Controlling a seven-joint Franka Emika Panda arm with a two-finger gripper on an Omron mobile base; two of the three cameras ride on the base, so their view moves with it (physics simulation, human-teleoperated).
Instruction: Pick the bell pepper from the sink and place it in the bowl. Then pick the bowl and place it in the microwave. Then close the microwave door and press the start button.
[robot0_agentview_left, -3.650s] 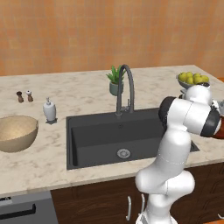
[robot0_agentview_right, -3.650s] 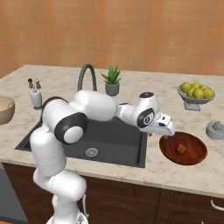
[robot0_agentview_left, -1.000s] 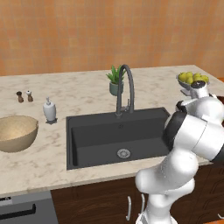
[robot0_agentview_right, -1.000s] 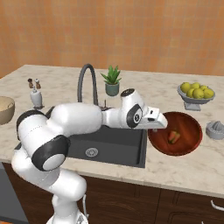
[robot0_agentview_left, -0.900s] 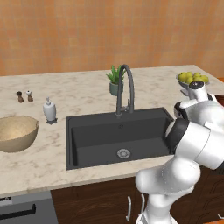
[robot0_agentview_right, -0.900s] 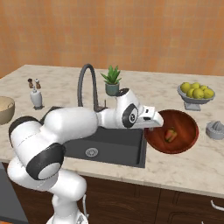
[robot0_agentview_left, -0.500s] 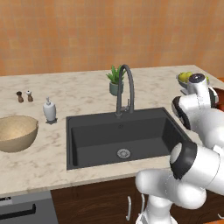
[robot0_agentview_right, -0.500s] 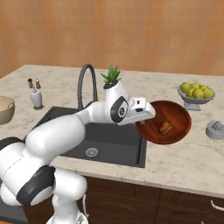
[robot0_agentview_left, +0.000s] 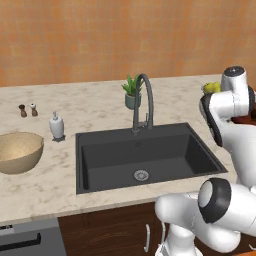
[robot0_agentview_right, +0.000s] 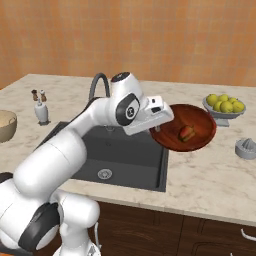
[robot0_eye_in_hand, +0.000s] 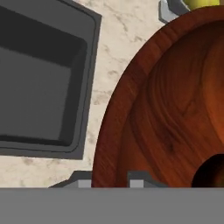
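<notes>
Bowl (robot0_agentview_right: 186, 134), holding 1 bell pepper (robot0_agentview_right: 186, 132), is clamped at its rim by the closed gripper (robot0_agentview_right: 161, 119) and held above the counter's (robot0_agentview_right: 210, 180) front-right area, beside the sink (robot0_agentview_right: 120, 155).

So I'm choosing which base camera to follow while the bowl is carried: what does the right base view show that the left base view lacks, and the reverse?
Right base view alone: the gripper shut on the rim of the red-brown bowl, which is lifted and tilted above the counter, the bell pepper inside it, and a grey juicer at the right. Left base view alone: the potted plant behind the faucet. Both share the black sink, its steel drain, the soap bottle, the shakers, the tan wooden bowl and the lemons.
</notes>
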